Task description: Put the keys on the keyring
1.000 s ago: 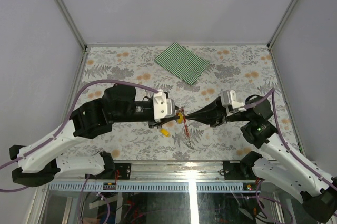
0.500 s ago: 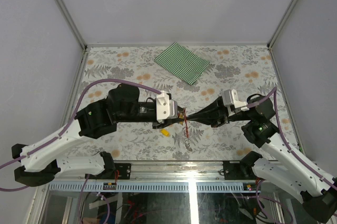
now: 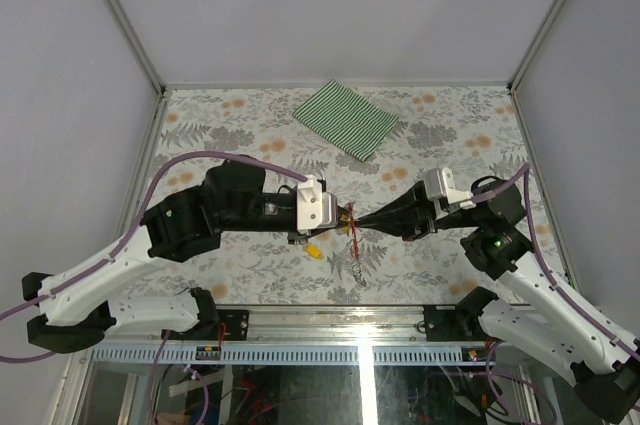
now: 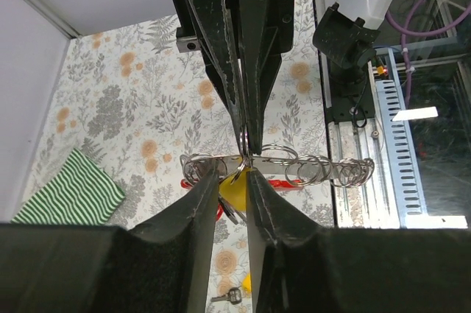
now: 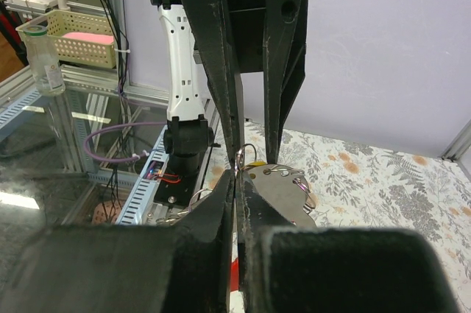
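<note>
Now | keyring (image 3: 350,232) in right gripper (image 3: 359,224) | yellow key (image 4: 234,191) in left gripper (image 4: 231,173)

Floral table (image 3: 200,135), 1 striped cloth (image 3: 346,118)
The green cloth lies flat near the far edge; off the table, a yellow basket (image 5: 70,37) holds possibly a pink sponge.

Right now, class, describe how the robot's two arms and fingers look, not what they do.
The left arm and right arm are white near the base and chunky black further out. A purple cable runs along each. White blocks sit at the wrists. The fingers are long, black and tapered.
</note>
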